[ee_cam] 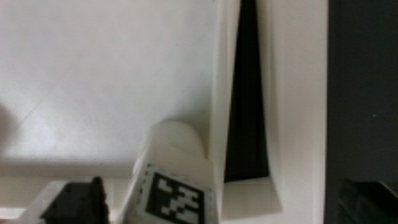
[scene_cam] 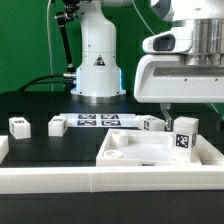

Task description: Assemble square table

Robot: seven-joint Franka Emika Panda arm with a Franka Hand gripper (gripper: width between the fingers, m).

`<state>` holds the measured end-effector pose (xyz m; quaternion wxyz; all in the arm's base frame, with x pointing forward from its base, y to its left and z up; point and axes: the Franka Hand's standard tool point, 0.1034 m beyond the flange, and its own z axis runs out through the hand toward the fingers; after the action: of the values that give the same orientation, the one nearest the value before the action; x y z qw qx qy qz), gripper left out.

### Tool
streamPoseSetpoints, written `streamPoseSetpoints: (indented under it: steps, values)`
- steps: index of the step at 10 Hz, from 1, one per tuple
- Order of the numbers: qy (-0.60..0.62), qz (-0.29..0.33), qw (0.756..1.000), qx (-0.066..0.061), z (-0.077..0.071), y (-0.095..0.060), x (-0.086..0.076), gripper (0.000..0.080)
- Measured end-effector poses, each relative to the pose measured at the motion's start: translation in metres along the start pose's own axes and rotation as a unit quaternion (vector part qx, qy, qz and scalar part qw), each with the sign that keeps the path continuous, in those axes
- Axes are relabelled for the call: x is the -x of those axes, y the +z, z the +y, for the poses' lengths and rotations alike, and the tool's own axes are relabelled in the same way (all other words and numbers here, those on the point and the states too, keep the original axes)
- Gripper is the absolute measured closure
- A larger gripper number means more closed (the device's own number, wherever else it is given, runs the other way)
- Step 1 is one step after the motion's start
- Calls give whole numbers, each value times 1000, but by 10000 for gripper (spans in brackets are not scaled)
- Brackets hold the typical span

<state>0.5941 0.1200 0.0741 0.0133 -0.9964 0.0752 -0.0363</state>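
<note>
White leg block (scene_cam: 184, 136) stands upright at a corner of the square slab (scene_cam: 135, 152), on the exterior view's right, directly beneath the tool (scene_cam: 182, 106), whose jaws stand wide and empty, so approach follows the block's vertical long axis.

Bare surface (scene_cam: 60, 148) between obstacles
Leg blocks (scene_cam: 56, 125) behind, slab (scene_cam: 140, 152) at exterior view's right, rail (scene_cam: 90, 177) in front.

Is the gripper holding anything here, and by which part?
No, nothing. The gripper hangs over a tagged leg block at the square slab, but no finger contact shows.
</note>
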Motion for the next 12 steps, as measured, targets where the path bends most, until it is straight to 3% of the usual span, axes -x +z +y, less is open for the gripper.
streamPoseSetpoints:
  steps: [3, 8, 12]
  values:
    - [16, -5, 1000, -1, -3, -1, 33, 151]
    - [13, -10, 1000, 2, 1, 5, 53, 151]
    - [-1, -6, 1000, 1, 0, 10, 116, 151]
